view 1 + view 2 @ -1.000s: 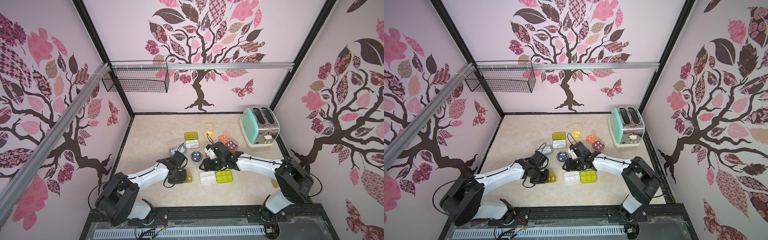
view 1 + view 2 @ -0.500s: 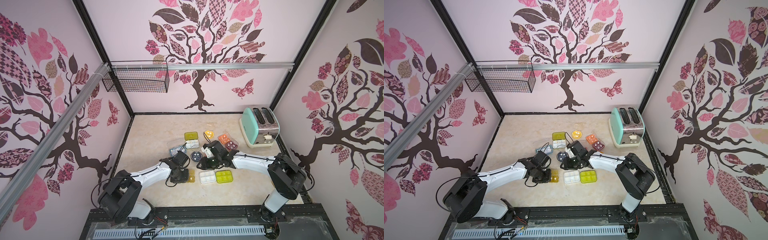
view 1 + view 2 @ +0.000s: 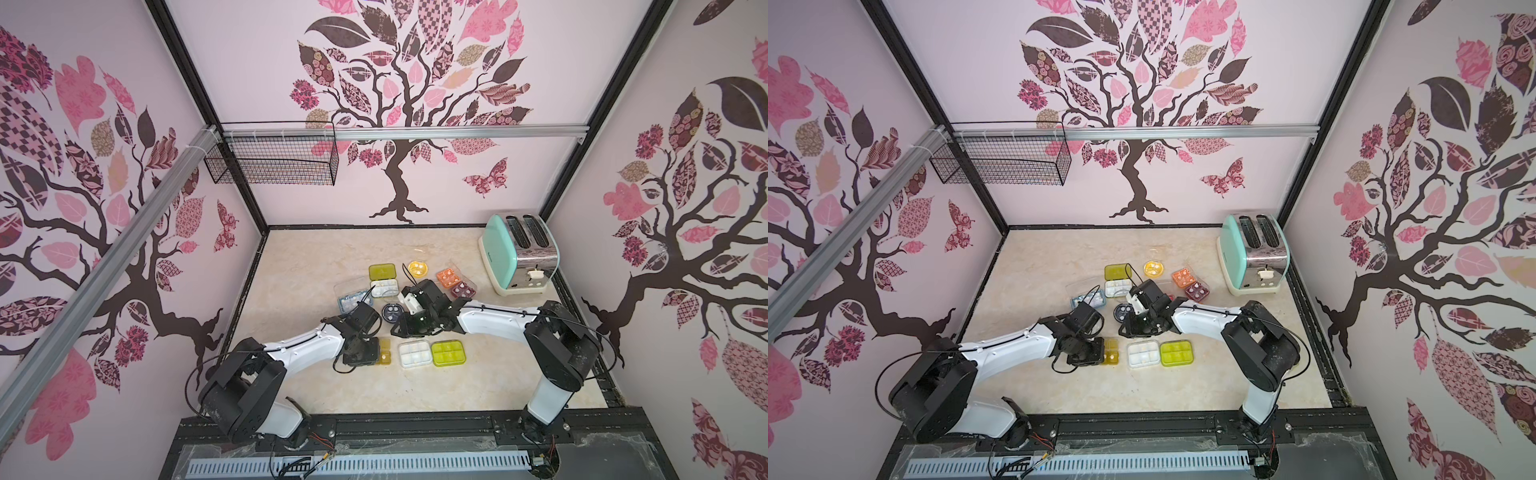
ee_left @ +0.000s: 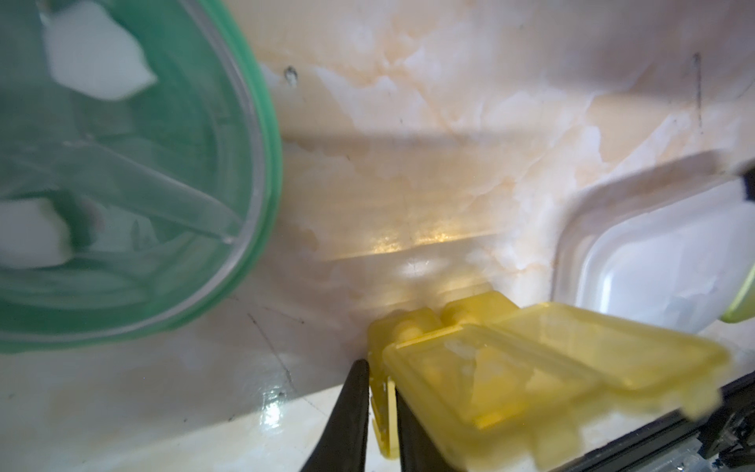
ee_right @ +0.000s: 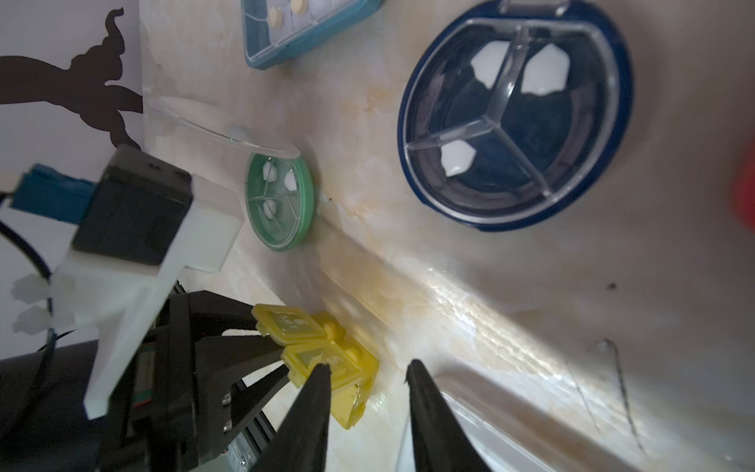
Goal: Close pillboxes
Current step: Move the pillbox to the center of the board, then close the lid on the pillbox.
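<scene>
**Top views.** Your table (image 3: pixel 316 257) holds a cluster of pillboxes, with the toaster (image 3: pixel 517 253) at the far right corner.
- The yellow box (image 3: pixel 385 351) is on the cluster's near side, just left of the white box (image 3: pixel 414 353).
- The lime box (image 3: pixel 448 352) touches the white box's other side.
- The left gripper (image 3: pixel 374 353) is at the yellow box (image 3: pixel 1112 352).
- The right gripper (image 3: pixel 399 332) is just behind that box, near the navy round box (image 3: pixel 392 311).
- You cannot tell either claw's state from here.

**Left wrist view.** The left gripper (image 4: pixel 378 380) has its jaws pinched on a tab at the edge of the yellow box (image 4: pixel 531 367).
- The green round box (image 4: pixel 122 184) lies nearby with its clear lid standing open.
- The white box (image 4: pixel 653 261) is beside the yellow one.

**Right wrist view.** The right gripper (image 5: pixel 367 363) has its jaws apart, with part of the yellow box and bare table between them.
- 1 jaw overlaps the yellow box (image 5: pixel 347 367), and 2 flaps of that box stand raised.
- The green round box (image 5: pixel 280 204), the navy round box (image 5: pixel 514 114) and the blue box (image 5: pixel 302 28) lie beyond.
</scene>
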`<action>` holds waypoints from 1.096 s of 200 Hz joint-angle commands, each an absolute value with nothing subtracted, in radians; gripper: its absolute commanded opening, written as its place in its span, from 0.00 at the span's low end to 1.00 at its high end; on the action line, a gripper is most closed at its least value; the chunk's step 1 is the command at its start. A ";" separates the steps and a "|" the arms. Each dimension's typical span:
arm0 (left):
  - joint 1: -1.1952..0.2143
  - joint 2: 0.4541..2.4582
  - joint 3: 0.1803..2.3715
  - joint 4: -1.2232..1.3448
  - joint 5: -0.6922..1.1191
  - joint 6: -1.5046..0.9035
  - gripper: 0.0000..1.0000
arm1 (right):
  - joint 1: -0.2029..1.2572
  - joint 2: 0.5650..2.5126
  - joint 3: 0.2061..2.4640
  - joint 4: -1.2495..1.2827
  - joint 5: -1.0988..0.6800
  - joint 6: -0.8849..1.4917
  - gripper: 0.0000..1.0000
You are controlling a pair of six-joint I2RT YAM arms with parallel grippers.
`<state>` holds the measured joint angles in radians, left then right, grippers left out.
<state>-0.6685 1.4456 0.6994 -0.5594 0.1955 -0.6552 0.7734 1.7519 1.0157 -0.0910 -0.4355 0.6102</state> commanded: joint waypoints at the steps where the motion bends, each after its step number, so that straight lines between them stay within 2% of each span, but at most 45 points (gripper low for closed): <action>1: -0.674 1.454 0.709 -0.540 0.184 -0.663 0.18 | 0.785 1.766 1.055 -0.118 -0.443 0.582 0.34; 159: -0.675 1.458 0.704 -0.522 0.176 -0.696 0.17 | 0.815 1.769 1.044 -0.147 -0.489 0.522 0.31; 219: -0.675 1.457 0.704 -0.515 0.176 -0.697 0.17 | 0.818 1.729 1.041 -0.144 -0.481 0.522 0.33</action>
<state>-0.6685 1.4540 0.6994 -0.5270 0.1852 -0.6922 0.8108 1.7550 1.0252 -0.1280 -0.4767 0.5339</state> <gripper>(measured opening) 0.169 0.315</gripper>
